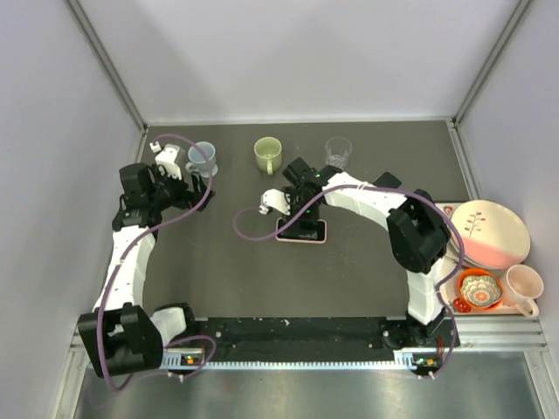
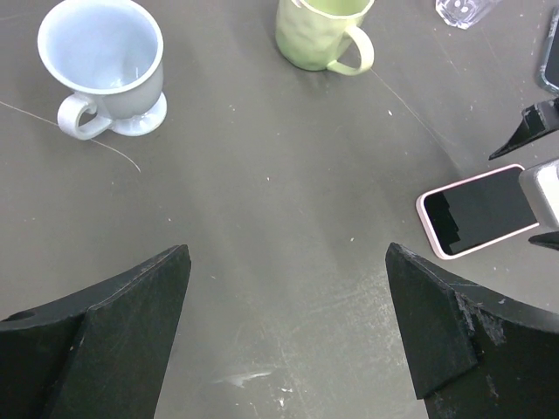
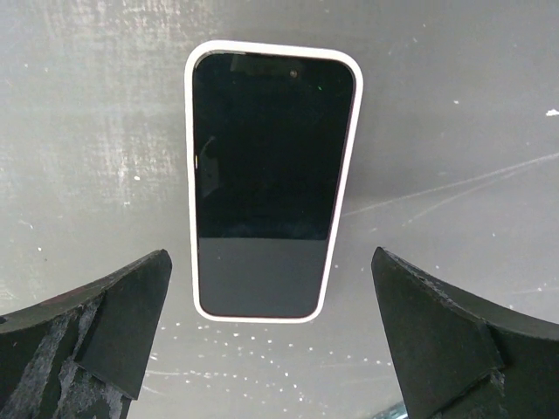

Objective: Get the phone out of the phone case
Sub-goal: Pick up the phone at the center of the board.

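Right tool [image 3: 269, 257] hangs spread wide over the phone [image 3: 266, 157], fingers flanking its lower end in the wrist view. I see the phone lying screen-up in its pale phone case [image 3: 271, 46] on the dark tabletop [image 3: 454, 105], near the centre of the overhead frame. Left tool [image 2: 286, 253] is likewise spread, holding nothing, with a pale blue cup [image 2: 105, 61] at upper left of its view and a green mug [image 2: 319, 35] at top centre.

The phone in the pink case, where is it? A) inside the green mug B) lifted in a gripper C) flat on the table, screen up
C: the black-screened phone in its pale pink case lies flat on the dark grey table, screen up.
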Motion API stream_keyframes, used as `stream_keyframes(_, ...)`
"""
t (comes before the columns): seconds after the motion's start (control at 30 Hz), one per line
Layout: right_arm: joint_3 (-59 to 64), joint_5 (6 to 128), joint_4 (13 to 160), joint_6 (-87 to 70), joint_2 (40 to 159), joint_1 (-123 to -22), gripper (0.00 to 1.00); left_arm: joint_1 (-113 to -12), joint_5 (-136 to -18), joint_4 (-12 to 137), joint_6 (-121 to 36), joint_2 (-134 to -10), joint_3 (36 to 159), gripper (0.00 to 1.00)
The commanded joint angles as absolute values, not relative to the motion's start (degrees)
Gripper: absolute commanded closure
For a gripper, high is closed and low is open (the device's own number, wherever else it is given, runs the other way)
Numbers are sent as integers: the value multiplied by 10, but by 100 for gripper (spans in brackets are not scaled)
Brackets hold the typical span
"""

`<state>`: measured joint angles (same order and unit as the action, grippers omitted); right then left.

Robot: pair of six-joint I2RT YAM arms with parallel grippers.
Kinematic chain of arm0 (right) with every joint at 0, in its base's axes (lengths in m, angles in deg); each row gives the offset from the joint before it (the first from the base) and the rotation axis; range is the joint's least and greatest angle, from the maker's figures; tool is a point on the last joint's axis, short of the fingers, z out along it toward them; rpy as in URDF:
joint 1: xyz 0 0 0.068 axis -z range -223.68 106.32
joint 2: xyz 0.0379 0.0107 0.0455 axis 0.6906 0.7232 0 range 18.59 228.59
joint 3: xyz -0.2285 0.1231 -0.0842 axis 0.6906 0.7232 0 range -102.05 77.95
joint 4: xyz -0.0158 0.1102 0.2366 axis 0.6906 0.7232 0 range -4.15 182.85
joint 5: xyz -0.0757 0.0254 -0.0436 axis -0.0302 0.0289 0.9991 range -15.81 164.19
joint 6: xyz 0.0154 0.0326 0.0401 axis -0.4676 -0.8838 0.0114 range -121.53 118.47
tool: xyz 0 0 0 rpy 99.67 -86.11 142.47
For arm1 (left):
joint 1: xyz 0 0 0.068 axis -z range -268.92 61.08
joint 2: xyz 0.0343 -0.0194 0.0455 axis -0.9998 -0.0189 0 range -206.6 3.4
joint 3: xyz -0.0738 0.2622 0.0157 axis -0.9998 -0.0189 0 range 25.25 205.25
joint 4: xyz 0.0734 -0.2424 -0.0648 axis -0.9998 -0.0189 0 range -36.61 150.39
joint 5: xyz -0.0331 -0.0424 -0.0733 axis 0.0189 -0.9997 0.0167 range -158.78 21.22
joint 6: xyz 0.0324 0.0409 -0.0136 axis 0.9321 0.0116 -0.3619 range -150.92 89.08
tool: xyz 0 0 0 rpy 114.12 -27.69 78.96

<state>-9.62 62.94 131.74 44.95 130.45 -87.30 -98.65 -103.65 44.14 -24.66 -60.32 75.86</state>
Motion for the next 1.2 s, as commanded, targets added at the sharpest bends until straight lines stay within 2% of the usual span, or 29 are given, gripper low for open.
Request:
stream_keyframes(0.0,-128,608,1330,448,1322,-884,1,-993,-1045,505,-270,-588,742,1)
stream_keyframes(0.4,-157,619,1337,428,1375,-889,1,-1002,-1083,509,-268,-592,733,1)
stream_keyframes(1.17,-167,631,1335,443,1403,-888,1,-1010,-1128,512,-271,-604,730,1)
